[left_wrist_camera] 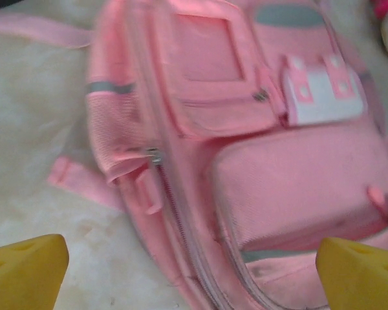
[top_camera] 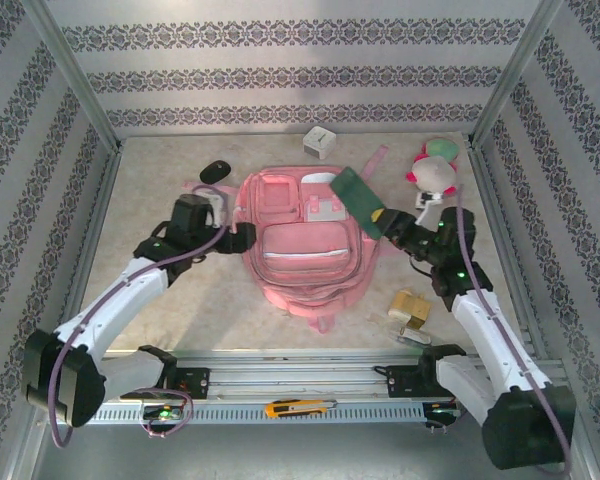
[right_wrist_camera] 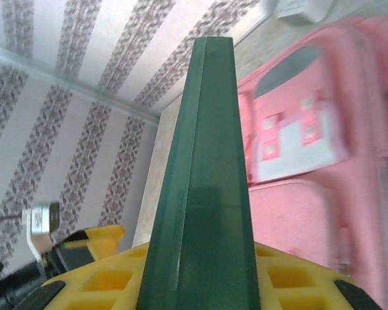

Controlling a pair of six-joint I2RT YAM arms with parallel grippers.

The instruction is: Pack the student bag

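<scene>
Two claws flank the student bag, which lies flat on the bench, its long axis running away from the arm bases. The right claw is clamped on a flat dark green book, tilted over the bag's far right corner, so the bag lies below and to its left. The left claw, spread wide and empty, sits just beside the bag's left edge, by the side zip.

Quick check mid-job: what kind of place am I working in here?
Most likely a staged robot test cell, not a real room: wallpaper-patterned panels set in bare metal framing, a mounting rail along the table edge, and the student bag laid out near a plush toy.
</scene>
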